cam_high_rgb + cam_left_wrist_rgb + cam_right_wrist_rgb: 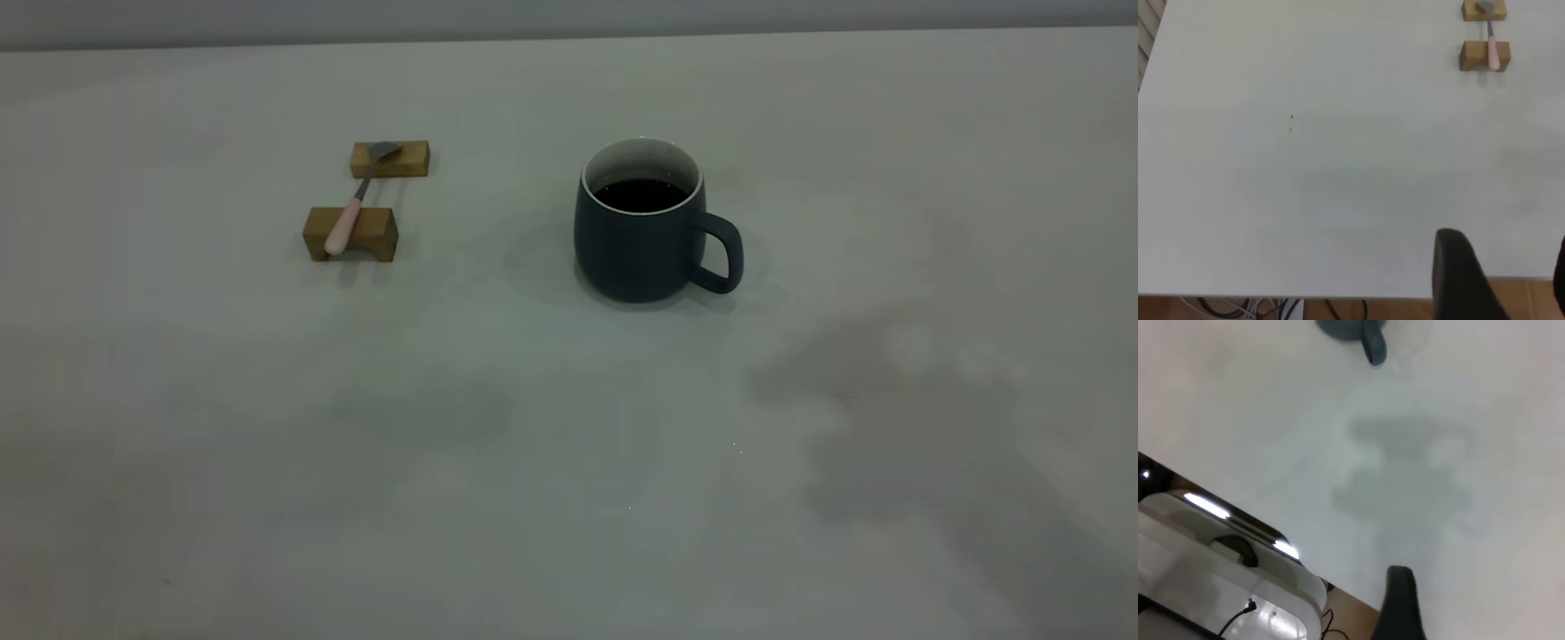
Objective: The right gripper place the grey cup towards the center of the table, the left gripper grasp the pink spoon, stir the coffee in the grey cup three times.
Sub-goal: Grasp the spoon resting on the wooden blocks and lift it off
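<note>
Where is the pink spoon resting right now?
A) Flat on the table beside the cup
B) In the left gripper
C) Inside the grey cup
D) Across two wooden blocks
D: the pink spoon bridges two wooden blocks, its bowl on the far block and its handle on the near one, well to the left of the grey cup.

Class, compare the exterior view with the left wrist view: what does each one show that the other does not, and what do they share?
Only the exterior view shows the grey cup, upright with its handle and dark coffee inside. Only the left wrist view shows a black finger of the left gripper at the frame's edge, the table's near edge, and cables below it. Both show the table and the pink spoon, bridging two wooden blocks, its bowl on one and its pink handle on the other.
</note>
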Controlling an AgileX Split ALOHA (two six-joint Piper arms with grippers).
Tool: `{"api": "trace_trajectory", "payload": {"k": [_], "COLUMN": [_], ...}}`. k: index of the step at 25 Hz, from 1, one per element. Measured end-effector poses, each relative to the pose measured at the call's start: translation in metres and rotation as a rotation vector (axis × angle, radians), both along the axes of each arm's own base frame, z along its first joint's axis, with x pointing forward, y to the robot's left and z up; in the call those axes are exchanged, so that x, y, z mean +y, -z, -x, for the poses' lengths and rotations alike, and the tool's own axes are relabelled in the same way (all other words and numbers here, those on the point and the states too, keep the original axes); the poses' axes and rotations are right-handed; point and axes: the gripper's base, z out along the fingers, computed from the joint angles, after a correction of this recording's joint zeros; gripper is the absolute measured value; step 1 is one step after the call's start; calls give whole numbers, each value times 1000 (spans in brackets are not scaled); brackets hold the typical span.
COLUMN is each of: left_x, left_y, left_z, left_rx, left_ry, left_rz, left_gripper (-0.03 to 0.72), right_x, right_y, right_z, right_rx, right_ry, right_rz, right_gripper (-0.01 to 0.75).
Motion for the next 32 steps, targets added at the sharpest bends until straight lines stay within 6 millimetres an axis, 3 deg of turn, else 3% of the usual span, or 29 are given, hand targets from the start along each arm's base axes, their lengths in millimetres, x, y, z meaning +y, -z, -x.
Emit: {"api": "trace_trajectory", "payload": {"k": [4, 12, 18, 22, 32], "left_x": [0, 0, 0, 0, 0], "left_y": [0, 0, 0, 0, 0], "left_z": [0, 0, 0, 0, 0], "left_rx": [0, 0, 0, 0, 0], "left_ry": [0, 0, 0, 0, 0], "left_rz": [0, 0, 0, 0, 0], "left_gripper": [422, 422, 422, 422, 422], "right_x": [-20, -68, -94, -100, -101], "right_y": [2, 46, 70, 82, 92], "right_z": [44, 141, 199, 220, 233], "right_rx": [-25, -60, -325, -442, -557], "right_ry": [4, 98, 246, 331, 420], "right_rz": [-9, -59, -161, -176, -196], "right_gripper": [695, 657, 641, 635, 626]}}
